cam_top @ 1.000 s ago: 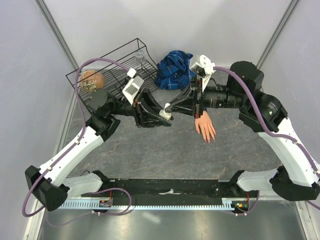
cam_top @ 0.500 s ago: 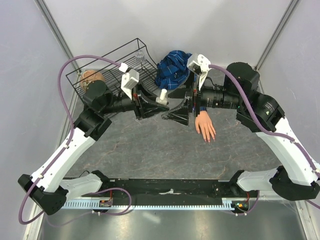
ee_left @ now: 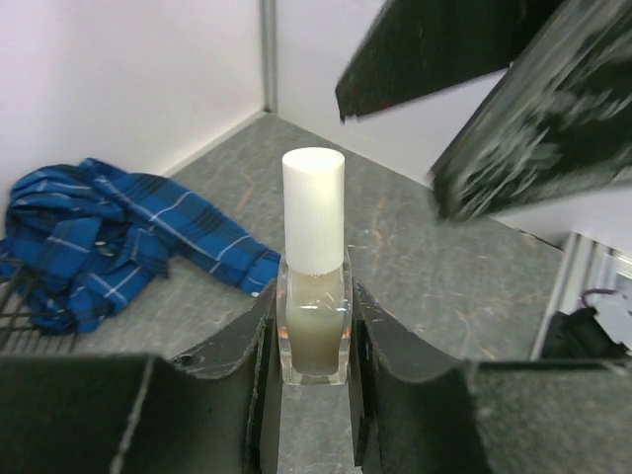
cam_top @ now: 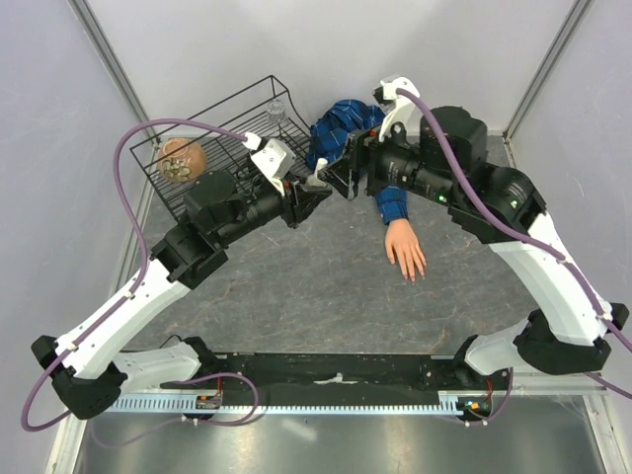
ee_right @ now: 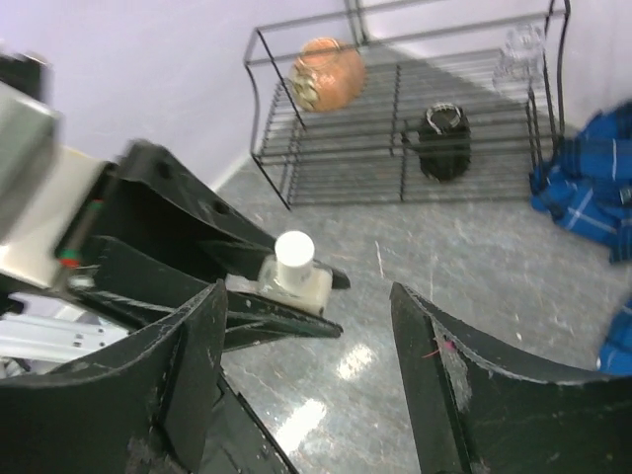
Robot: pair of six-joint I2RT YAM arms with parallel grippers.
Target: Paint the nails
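Small clear white-capped bottle (ee_left: 314,296) is clamped upright in the left pincer (cam_top: 314,190). Right pincer (cam_top: 341,176) is spread wide, held close to the bottle cap but apart from it. The nails (cam_top: 412,276) are seen on the mannequin hand (cam_top: 404,247), laid flat on the tabletop (cam_top: 296,296) below the right pincer, fingertips pointed toward the arm bases. Plaid sleeve (cam_top: 393,202) is partly hidden by the right arm.

A black wire rack (cam_top: 201,115) sits at the desk's far left corner, holding a brownish ball (cam_top: 181,159), a dark jar (ee_right: 444,141) and a clear glass (cam_top: 277,108). Crumpled blue plaid cloth (cam_top: 341,133) lies by the far edge.
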